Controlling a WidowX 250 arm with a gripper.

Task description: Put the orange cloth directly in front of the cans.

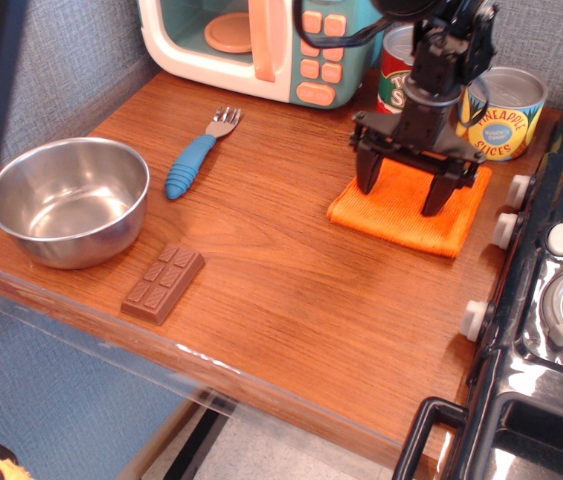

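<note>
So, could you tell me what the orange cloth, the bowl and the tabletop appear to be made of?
The orange cloth looks like a soft, matte, napped fabric, probably microfibre, judging by its fuzzy ribbed surface. The bowl appears to be brushed steel, since its silver surface is reflective. The tabletop looks like glossy wood or a wood-grain laminate; which of the two cannot be told.

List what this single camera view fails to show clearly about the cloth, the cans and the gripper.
1. Tomato Sauce can: the arm covers most of its label.
2. Pineapple Slices can: its left edge is behind the arm.
3. Orange cloth: its far edge is hidden by the gripper, so any gap to the cans is unclear.
4. Fingertips: whether they press the cloth or only rest on it cannot be told.
5. Toy microwave: cut off by the top edge.
</note>
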